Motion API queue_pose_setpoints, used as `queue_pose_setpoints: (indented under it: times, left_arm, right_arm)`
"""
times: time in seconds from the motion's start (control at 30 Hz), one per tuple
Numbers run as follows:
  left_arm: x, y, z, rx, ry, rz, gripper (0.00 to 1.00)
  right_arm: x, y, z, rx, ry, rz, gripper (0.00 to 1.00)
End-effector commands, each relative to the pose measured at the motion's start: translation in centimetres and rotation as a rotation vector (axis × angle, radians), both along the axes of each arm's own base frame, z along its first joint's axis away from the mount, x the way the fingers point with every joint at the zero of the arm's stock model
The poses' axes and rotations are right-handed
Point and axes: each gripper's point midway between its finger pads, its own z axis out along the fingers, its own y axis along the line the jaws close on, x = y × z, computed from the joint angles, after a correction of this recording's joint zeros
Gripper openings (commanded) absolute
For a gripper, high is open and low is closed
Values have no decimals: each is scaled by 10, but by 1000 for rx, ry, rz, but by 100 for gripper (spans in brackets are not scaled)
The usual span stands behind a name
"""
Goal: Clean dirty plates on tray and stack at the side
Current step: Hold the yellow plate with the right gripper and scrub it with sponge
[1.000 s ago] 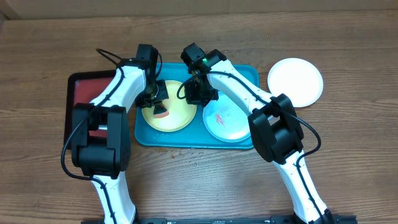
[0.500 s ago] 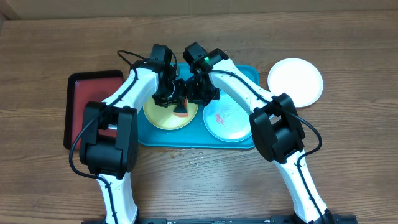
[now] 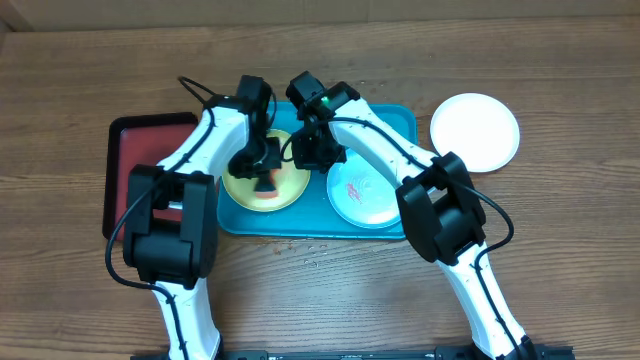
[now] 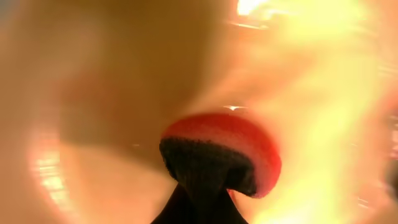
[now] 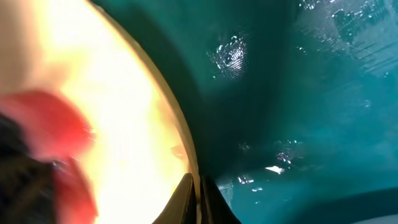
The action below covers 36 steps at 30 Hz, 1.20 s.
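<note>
The yellow-green plate [image 3: 240, 190] lies in the left half of the turquoise tray [image 3: 400, 115]. My left gripper [image 3: 263, 170] is shut on a red sponge with a black scouring side [image 3: 266, 186] and presses it on this plate. In the left wrist view the sponge [image 4: 230, 149] sits on the plate [image 4: 323, 93] above the fingers [image 4: 199, 208]. My right gripper [image 3: 312, 160] is shut on the plate's right rim, pinched between its fingers [image 5: 199, 199]; the plate [image 5: 112, 93] and tray [image 5: 298, 93] show there. The pale mint plate [image 3: 362, 200], with a red smear, lies in the tray's right half. The white plate [image 3: 475, 130] lies on the table, right of the tray.
A smaller dark red, black-rimmed tray [image 3: 130, 170] lies against the turquoise tray's left side. Water drops glisten on the turquoise tray's floor [image 5: 230, 56] and on the wooden table in front of the tray [image 3: 315, 252].
My left gripper swept the sponge to the plate's right side, then back toward its middle. The right gripper kept its hold on the rim and shifted slightly left.
</note>
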Motion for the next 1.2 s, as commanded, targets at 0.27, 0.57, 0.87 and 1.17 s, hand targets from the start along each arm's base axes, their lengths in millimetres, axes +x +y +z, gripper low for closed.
queue_pose_setpoints:
  times: [0.27, 0.57, 0.87, 1.17]
  left_arm:
    - [22, 77, -10, 217, -81, 158, 4]
    - [54, -16, 0, -327, -169, 99, 4]
    - [28, -40, 4, -459, -61, 49, 7]
    - [-10, -5, -10, -253, 76, 1, 5]
  right_arm:
    - [3, -24, -22, -90, 11, -27, 4]
    - [3, -24, -22, -89, 10, -27, 4]
    - [3, -24, -22, -89, 10, -27, 4]
    - [2, -25, -22, -94, 17, -27, 4]
